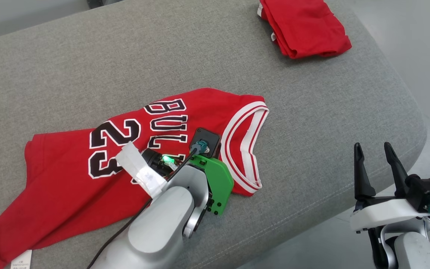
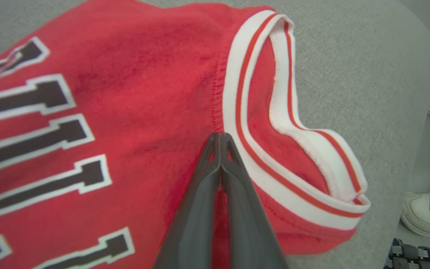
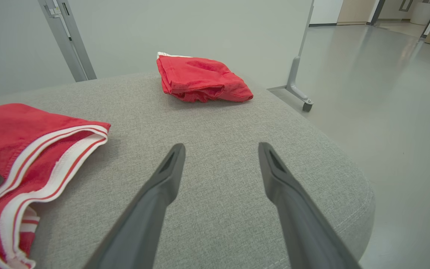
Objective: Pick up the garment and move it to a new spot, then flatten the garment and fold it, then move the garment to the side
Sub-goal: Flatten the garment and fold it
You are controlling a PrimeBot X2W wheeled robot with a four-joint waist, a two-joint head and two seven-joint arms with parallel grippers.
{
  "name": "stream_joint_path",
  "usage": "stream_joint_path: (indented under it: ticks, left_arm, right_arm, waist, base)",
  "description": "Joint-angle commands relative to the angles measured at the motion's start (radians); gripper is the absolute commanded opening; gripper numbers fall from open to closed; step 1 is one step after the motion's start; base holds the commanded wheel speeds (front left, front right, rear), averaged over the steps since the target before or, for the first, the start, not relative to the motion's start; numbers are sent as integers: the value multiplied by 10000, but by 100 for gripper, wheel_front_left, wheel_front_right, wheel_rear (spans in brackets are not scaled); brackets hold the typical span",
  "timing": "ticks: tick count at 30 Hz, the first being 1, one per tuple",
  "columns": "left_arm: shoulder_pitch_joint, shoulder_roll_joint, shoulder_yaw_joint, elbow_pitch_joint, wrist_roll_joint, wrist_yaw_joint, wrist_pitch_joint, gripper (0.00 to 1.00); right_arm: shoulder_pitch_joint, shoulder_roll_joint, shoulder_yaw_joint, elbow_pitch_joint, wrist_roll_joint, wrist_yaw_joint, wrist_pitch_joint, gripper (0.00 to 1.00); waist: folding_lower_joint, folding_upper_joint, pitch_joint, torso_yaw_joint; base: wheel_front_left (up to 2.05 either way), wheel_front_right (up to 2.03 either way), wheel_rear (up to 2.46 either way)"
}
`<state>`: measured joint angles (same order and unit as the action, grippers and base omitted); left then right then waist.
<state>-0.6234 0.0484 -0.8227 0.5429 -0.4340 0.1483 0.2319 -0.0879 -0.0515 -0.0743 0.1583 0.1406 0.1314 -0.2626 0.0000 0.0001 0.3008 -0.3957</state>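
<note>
Garment [image 1: 69, 164] spread, left fingers [image 2: 196, 209] pinching it, right fingers [image 3: 155, 201] apart, one folded red cloth [image 1: 304, 26].

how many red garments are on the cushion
2. A jersey lies spread at the near side of the cushion, with the left gripper shut on it beside the collar. A folded garment sits at the far right corner. None looks hidden.
</note>
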Motion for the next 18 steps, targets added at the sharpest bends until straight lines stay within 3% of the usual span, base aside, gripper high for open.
stream_joint_path:
  ticks: [1,10,18]
  left_arm:
    - [-181,46,-53,126,-104,-47,-88,0]
    - [-196,45,-291,744,-427,-239,-273,0]
    - [-338,45,-414,767,-642,-145,-545,0]
  right_arm:
    - [-50,9,-52,39,94,-16,-30,100]
    - [-40,8,-106,73,118,-16,-31,100]
    - [-9,8,-126,79,45,-16,-31,100]
  waist:
    - [0,-1,-12,34]
    - [0,-1,-71,144]
    - [0,-1,-148,262]
  base:
    - [0,0,0]
    - [0,0,0]
    - [0,0,0]
